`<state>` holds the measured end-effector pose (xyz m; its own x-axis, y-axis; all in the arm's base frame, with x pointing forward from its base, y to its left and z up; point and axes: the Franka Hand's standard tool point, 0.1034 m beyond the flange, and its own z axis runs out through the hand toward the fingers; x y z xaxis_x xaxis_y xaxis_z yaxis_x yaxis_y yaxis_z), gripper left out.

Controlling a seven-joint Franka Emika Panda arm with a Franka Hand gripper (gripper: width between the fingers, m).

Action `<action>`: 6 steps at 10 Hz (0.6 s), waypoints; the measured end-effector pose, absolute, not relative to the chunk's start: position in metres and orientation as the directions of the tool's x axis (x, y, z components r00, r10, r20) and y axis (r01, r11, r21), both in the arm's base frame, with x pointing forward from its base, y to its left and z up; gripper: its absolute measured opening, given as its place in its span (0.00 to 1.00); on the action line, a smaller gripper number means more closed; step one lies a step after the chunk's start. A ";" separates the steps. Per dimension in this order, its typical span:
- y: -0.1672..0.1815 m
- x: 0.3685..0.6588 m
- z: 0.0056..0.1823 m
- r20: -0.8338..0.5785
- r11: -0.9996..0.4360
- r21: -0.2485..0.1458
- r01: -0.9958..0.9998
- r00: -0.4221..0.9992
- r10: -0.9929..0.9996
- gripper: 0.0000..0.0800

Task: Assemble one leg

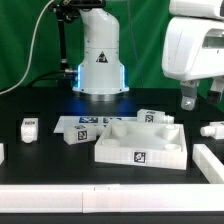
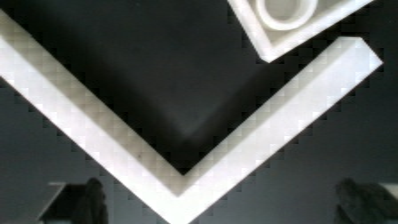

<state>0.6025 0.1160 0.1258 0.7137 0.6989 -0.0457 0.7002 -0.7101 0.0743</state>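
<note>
Nearest, a white rail (image 1: 60, 197) runs along the front of the worktop (image 1: 30, 155) and turns up the right side. The wrist view looks straight down on its corner.

The claw (image 1: 198, 100) hangs above that near right area, close to the right end of the tray (image 1: 140, 150). It is spread apart and holds nothing. Both dark fingertips (image 2: 71, 203) show in the wrist view, with only rail and bare worktop between them.

The tray lies flat in the middle. The one corner socket (image 2: 285, 12) the wrist view catches is empty, and no post stands up from the tray in the exterior view.

The legs all lie loose. The left leg (image 1: 28, 127) stands alone, well apart from the tray. The middle leg (image 1: 75, 135) sits at the near edge of the marker board (image 1: 90, 122), just left of the tray. The far leg (image 1: 150, 117) lies on its side just behind the tray. A white piece (image 1: 213, 129) at the right edge may be another leg, but it is cut off, so I cannot tell.

Farthest back is the arm's base (image 1: 100, 65).

By my reading, the task has hardly begun. No leg is grasped or seated. Choosing one, gripping it, carrying it to a socket and fixing it there are all left to do.
</note>
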 end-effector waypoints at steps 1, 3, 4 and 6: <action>0.116 0.603 0.126 -0.046 -0.710 0.074 0.700 0.714 0.699 0.81; 0.116 0.603 0.126 -0.046 -0.710 0.074 0.700 0.714 0.699 0.81; 0.116 0.602 0.126 -0.045 -0.711 0.073 0.700 0.714 0.698 0.81; 0.113 0.601 0.126 -0.039 -0.731 0.078 0.678 0.735 0.677 0.81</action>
<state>0.6008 0.1130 0.1256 0.7351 0.6769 -0.0389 0.6776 -0.7314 0.0776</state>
